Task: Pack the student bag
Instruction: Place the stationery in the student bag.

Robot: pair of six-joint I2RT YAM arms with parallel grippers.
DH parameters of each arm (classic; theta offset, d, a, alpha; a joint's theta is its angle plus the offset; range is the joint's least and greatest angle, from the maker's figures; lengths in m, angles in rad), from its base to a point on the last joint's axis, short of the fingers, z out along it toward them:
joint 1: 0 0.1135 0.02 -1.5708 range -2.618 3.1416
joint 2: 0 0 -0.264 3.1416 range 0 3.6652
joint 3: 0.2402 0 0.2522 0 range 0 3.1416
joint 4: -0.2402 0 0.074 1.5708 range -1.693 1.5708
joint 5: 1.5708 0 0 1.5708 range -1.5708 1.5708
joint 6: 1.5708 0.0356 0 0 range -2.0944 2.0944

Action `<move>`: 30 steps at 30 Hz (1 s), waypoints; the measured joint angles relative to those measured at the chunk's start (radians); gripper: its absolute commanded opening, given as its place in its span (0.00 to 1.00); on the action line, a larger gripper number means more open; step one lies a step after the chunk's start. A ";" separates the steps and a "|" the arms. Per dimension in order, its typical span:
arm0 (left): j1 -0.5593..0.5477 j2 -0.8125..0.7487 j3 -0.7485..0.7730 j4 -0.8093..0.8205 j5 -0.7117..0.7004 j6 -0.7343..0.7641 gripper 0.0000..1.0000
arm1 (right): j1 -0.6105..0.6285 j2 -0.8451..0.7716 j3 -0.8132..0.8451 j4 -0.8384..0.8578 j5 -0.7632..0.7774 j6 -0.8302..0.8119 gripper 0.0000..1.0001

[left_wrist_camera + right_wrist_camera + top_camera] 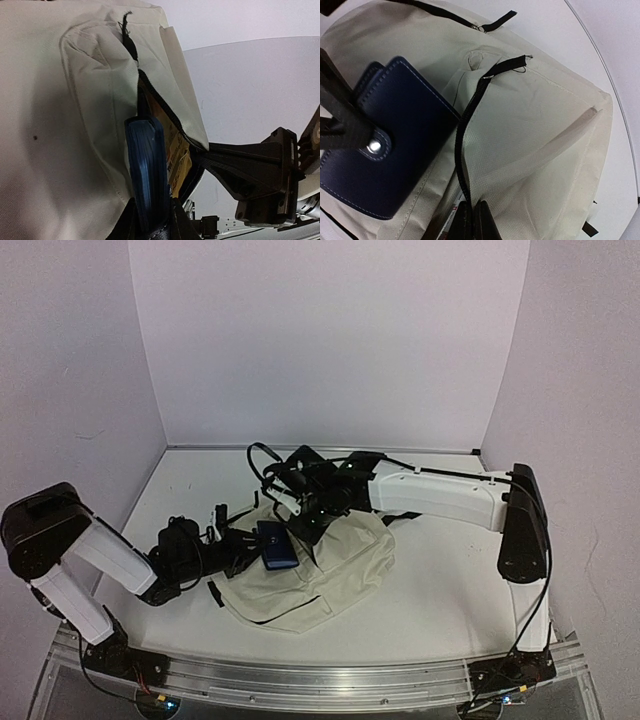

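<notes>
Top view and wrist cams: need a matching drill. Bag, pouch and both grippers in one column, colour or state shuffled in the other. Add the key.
Column one:
1. bag
2. pouch
3. left gripper
4. right gripper

Column two:
A. shut on the bag's zipper edge
B. cream
C. shut on the pouch
D. navy blue

Pairs: 1-B, 2-D, 3-C, 4-A.

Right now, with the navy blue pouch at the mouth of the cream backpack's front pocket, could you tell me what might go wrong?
1. The navy blue stitched pouch, held by the left gripper, sits mostly outside the cream fabric backpack; its corner may snag the black zipper.
2. The right gripper pinches only the pocket's thin edge; if that slips, the mouth could close.
</notes>
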 measured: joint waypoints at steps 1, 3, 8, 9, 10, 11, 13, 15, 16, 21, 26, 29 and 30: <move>0.000 0.038 0.014 0.039 0.017 -0.001 0.00 | 0.000 0.000 0.005 -0.003 -0.002 0.002 0.00; 0.001 0.106 0.044 0.103 0.055 -0.003 0.00 | -0.001 0.000 0.012 -0.008 -0.008 0.006 0.00; 0.001 0.208 0.120 0.188 0.122 -0.024 0.00 | -0.005 -0.001 0.013 -0.014 -0.024 0.010 0.00; 0.001 0.213 0.124 0.193 0.130 -0.026 0.00 | -0.005 -0.001 0.013 -0.014 -0.027 0.011 0.00; 0.002 0.215 0.125 0.196 0.137 -0.028 0.00 | -0.005 -0.002 0.013 -0.014 -0.030 0.013 0.00; 0.002 0.215 0.125 0.199 0.140 -0.028 0.00 | -0.005 -0.002 0.013 -0.014 -0.032 0.013 0.00; 0.002 0.215 0.126 0.202 0.145 -0.029 0.00 | -0.006 -0.004 0.013 -0.015 -0.040 0.015 0.00; 0.005 0.217 0.128 0.205 0.146 -0.035 0.00 | -0.007 -0.006 0.013 -0.015 -0.049 0.020 0.00; 0.007 0.222 0.130 0.209 0.147 -0.041 0.00 | -0.008 -0.007 0.013 -0.015 -0.052 0.023 0.00; 0.013 0.297 0.199 0.221 0.165 -0.055 0.00 | -0.011 -0.013 0.013 -0.017 -0.076 0.037 0.00; 0.020 0.320 0.254 0.218 0.180 -0.054 0.00 | -0.011 -0.020 0.014 -0.017 -0.080 0.041 0.00; 0.026 0.322 0.258 0.219 0.180 -0.054 0.01 | -0.012 -0.030 0.014 -0.018 -0.085 0.045 0.00; 0.026 0.332 0.274 0.220 0.180 -0.055 0.02 | -0.013 -0.032 0.014 -0.018 -0.086 0.047 0.00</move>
